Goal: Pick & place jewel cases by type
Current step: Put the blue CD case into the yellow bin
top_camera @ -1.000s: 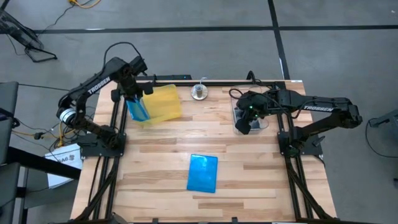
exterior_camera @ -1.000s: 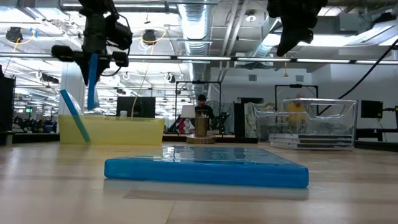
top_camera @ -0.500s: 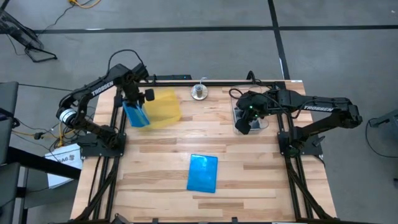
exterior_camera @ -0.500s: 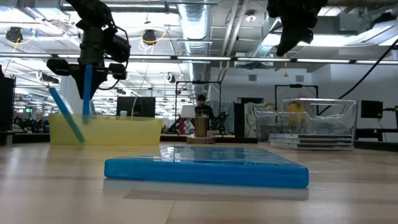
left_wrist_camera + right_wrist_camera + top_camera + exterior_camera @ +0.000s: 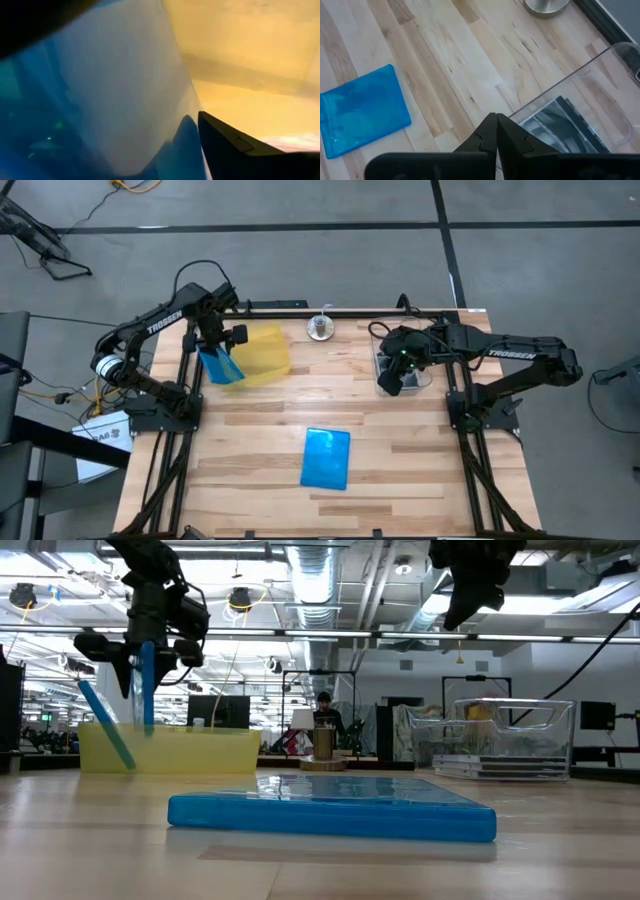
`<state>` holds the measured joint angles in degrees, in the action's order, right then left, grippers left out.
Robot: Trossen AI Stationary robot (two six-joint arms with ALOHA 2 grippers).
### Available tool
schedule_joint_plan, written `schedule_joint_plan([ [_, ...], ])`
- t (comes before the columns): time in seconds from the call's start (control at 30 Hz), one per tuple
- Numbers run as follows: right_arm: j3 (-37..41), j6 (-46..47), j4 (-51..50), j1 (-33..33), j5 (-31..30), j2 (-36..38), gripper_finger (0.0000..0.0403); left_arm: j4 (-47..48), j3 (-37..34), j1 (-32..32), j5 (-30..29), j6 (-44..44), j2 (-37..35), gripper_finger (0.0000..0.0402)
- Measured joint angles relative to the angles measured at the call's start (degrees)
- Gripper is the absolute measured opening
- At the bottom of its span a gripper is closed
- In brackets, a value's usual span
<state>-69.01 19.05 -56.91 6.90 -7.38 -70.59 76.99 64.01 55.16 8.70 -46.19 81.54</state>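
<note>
Because blue cases belong in the yellow tray (image 5: 262,352), the left hand (image 5: 215,340), fingers parting, stands a blue jewel case (image 5: 147,685) upright in it while the right hand (image 5: 495,131) waits closed and empty above the clear tub (image 5: 383,367).

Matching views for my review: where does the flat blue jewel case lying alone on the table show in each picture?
High view: blue jewel case, bottom centre.
Low view: foreground centre.
Left wrist view: not in it.
Right wrist view: left edge.
Shared landmark: clear tub.

A yellow tray (image 5: 265,350) sits at the far left of the wooden bench (image 5: 400,450). A clear plastic tub (image 5: 515,740) stands at the far right, with a small metal stand (image 5: 320,328) between them.
</note>
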Motion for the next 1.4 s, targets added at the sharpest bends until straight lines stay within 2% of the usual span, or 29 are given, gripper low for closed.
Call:
schedule_joint_plan([
  [0.17, 0.00, 0.00, 0.01, 0.00, 0.00, 0.00, 0.0000, 1.22, 0.00, 0.00, -0.09, 2.29, 0.00, 0.0183],
  [0.37, 0.00, -0.02, 0.41, 0.00, 0.00, 0.00, 0.0000, 2.35, 0.02, 0.00, 0.01, 3.94, 0.00, 0.0198],
  [0.6, 0.00, -0.02, 0.90, 0.00, 0.00, 0.00, 0.0000, 2.25, 0.02, 0.00, 0.04, 5.45, 0.00, 0.0200],
  [0.8, 0.00, -0.04, 0.90, 0.00, 0.00, 0.00, 0.0000, 2.12, 0.04, -0.02, 3.06, 8.45, 0.00, 0.0201],
  [1.2, 0.02, -0.04, 2.94, 0.00, 0.09, 0.00, 0.0000, 2.89, 0.07, -0.72, 8.44, 8.19, 0.00, 0.0201],
  [1.4, 0.02, -0.04, 3.26, 0.00, 0.09, 0.00, 0.0000, 4.96, 0.07, -0.74, 8.71, 10.32, 0.00, 0.0201],
])
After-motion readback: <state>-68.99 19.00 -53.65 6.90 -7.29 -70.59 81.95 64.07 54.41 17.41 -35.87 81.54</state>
